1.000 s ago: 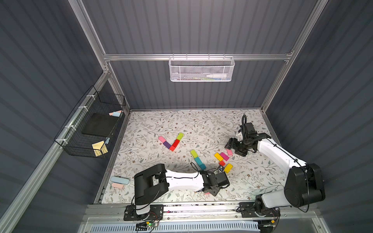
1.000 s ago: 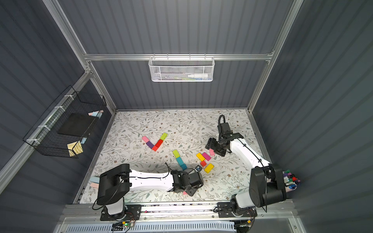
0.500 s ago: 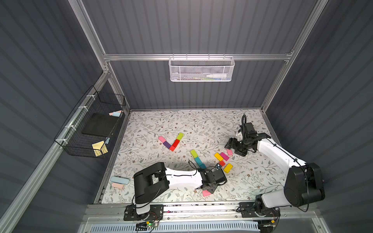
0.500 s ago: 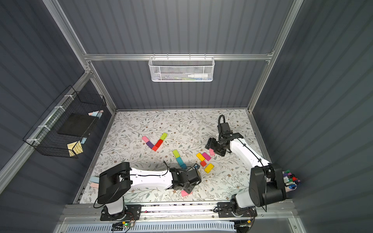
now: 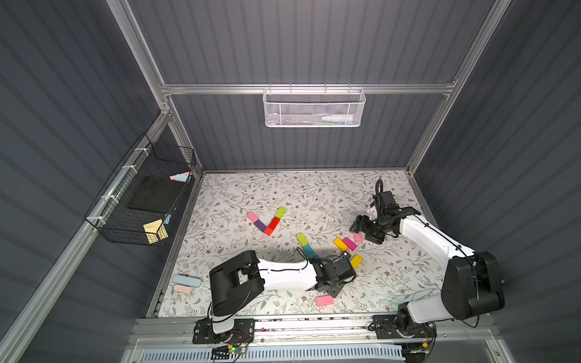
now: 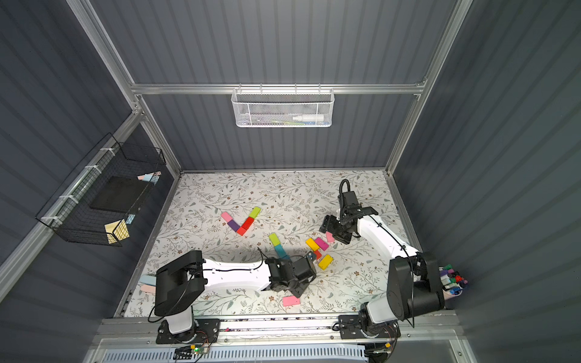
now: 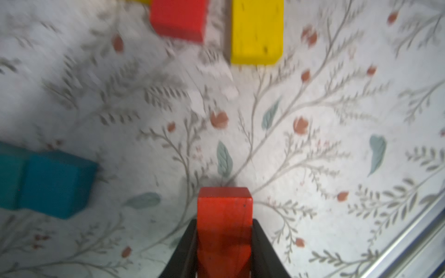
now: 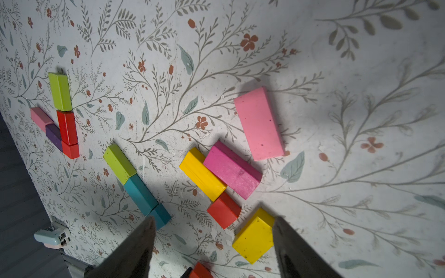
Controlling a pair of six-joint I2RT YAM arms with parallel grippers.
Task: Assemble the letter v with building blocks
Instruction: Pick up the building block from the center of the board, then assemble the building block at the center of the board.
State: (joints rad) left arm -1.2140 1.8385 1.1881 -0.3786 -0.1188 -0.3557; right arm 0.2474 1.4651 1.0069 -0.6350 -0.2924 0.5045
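Five building blocks [image 5: 268, 223], left of table [image 5: 393, 283] centre: pink, purple, two red, lime, laid touching as a small V; strokes uneven, so judged unfinished. Next, left gripper [image 7: 224, 231]: fingers [image 7: 185, 248] clamped on a red block [image 7: 224, 207], low over the table, presumably bound for the V. Loose stock alongside: lime-teal row [image 5: 302, 239], yellow-magenta-red cluster [image 5: 349, 243], one pink block [image 5: 324, 300] near the front edge. Then right gripper [image 8: 213, 223]: fingers apart, empty, above the cluster, probably selecting. Containers: black wire basket [image 5: 125, 231], left wall, holding a yellow sticky pad [image 5: 154, 231], a black slab [image 5: 154, 198], pastel pieces; white mesh basket [image 5: 283, 113], back wall, holding a white bottle [image 5: 336, 118].
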